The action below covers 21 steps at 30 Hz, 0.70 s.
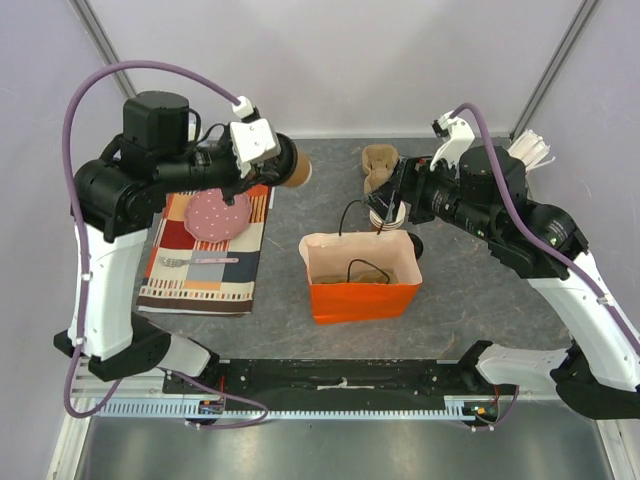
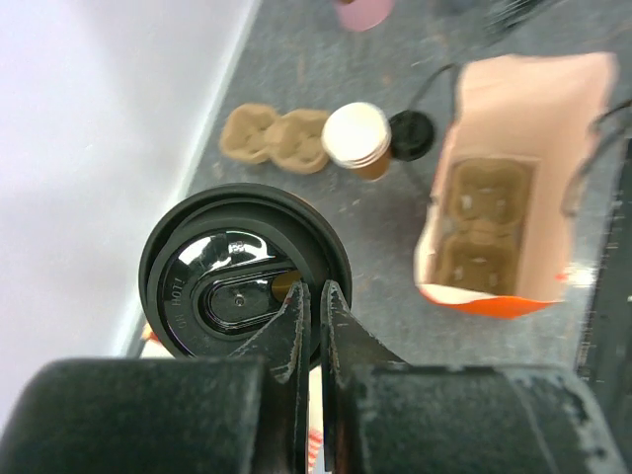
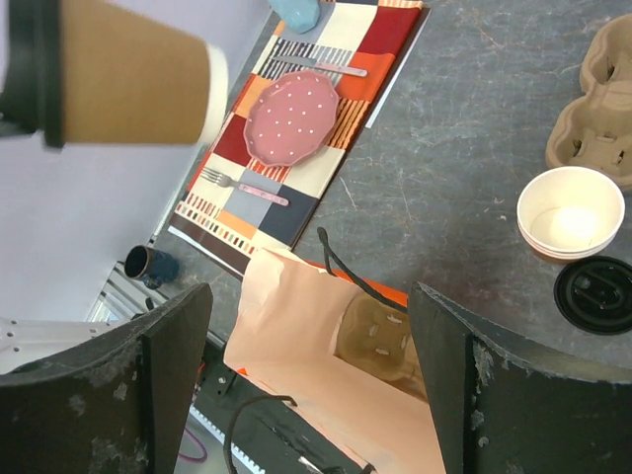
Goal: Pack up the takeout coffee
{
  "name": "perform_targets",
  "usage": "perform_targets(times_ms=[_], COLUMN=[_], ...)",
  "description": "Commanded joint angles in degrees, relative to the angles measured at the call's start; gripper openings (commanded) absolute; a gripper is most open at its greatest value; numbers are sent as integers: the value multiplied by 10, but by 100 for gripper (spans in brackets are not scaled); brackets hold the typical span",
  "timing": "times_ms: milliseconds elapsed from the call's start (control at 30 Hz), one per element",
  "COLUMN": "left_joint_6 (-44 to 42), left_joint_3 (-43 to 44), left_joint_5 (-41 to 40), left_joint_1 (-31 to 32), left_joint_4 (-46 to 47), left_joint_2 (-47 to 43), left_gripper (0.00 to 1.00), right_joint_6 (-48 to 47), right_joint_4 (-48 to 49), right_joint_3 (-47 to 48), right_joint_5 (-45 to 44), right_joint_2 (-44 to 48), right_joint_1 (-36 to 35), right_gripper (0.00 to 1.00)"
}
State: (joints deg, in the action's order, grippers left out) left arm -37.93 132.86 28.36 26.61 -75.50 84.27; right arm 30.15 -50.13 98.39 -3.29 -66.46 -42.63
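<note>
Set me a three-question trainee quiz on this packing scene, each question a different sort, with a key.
1. True or false: the left gripper is shut on the lid of the takeout coffee.
2. What lies inside the orange bag? A) a cup carrier B) a sandwich C) a napkin
3. Fill in: the right gripper is ____ (open or shut).
Key: 1 true; 2 A; 3 open.

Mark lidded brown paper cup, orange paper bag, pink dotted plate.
Lidded brown paper cup (image 2: pixel 222 286): left wrist view, lid.
Orange paper bag (image 1: pixel 362 298): top view, front wall.
Pink dotted plate (image 3: pixel 291 117): right wrist view, centre.
</note>
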Motion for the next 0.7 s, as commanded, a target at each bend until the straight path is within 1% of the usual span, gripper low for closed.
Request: perform_targets(times_ms=[0, 33, 67, 100, 167, 233, 333, 467, 533, 567, 633, 667], left_joint_6=[72, 91, 128, 144, 171, 167, 134, 47, 45, 59, 83, 118], left_joint_3=[9, 10, 11, 12, 10, -8, -44, -66, -58, -48, -45, -47], left_joint_5=[41, 43, 55, 59, 85, 83, 35, 4, -9, -9, 9, 31], left_joint_1=[67, 78, 89, 105, 114, 135, 164, 173, 173, 174, 174, 173], left_joint_4=[-126, -126, -126, -126, -125, -126, -126, -125, -126, -125, -125, -125], left_joint_2=[-19, -18, -17, -13, -15, -23, -36, -49, -42, -39, -39, -40], left_gripper=[2, 2, 2, 2, 2, 2, 2, 2, 2, 2, 2, 2], right_joint_6=[4, 9, 15, 31, 46, 63, 84, 106, 110, 112, 112, 112], right_joint_4=[25, 25, 25, 25, 28, 33, 40, 42, 41, 42, 42, 43], right_joint_3=[-5, -2, 0, 9, 21, 39, 63, 88, 101, 103, 109, 110], right_joint_5=[2, 2, -4, -7, -19, -24, -14, 11, 24, 28, 30, 29], right_joint_2=[-3, -5, -10, -12, -17, -22, -30, -50, -60, -66, -71, -74], right_joint_1=[1, 1, 1, 1, 1, 1, 1, 1, 1, 0, 1, 1], right_gripper=[88, 88, 88, 88, 87, 87, 86, 86, 86, 86, 86, 86])
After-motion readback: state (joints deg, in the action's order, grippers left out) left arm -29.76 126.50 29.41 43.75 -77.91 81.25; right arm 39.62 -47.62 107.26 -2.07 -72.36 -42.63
